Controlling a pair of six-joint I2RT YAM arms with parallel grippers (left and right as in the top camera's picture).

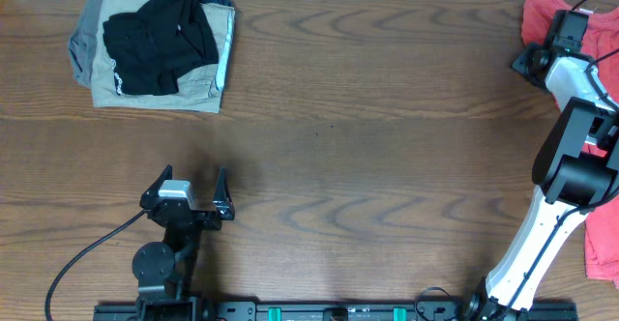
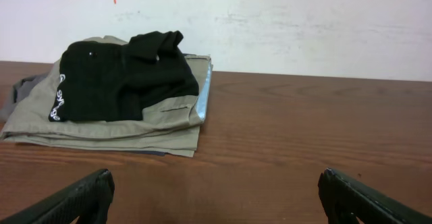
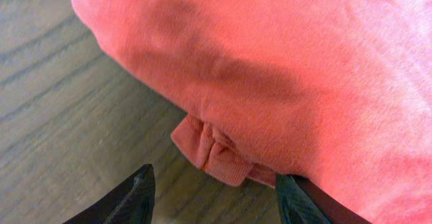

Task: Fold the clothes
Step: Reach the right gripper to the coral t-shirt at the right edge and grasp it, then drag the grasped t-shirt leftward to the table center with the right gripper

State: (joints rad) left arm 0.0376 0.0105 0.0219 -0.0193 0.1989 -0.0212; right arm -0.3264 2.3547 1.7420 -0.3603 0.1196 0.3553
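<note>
Setting reads as a robotics lab bench: dark brown wood-grain table (image 1: pixel 368 137) against a plain scuffed white wall (image 2: pixel 304 21), with a black metal mounting rail (image 1: pixel 319 312) along the table's near edge carrying a black robot arm (image 1: pixel 169 244) and a white robot arm (image 1: pixel 537 229).

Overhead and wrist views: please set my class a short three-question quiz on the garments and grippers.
1. True or false: the black garment lies on top of the khaki folded pile.
2. Which gripper is at the red-orange T-shirt: A, left gripper, or B, right gripper?
3. Fill in: the left gripper's jaws stand ____.
Key: 1 true; 2 B; 3 open.
</note>
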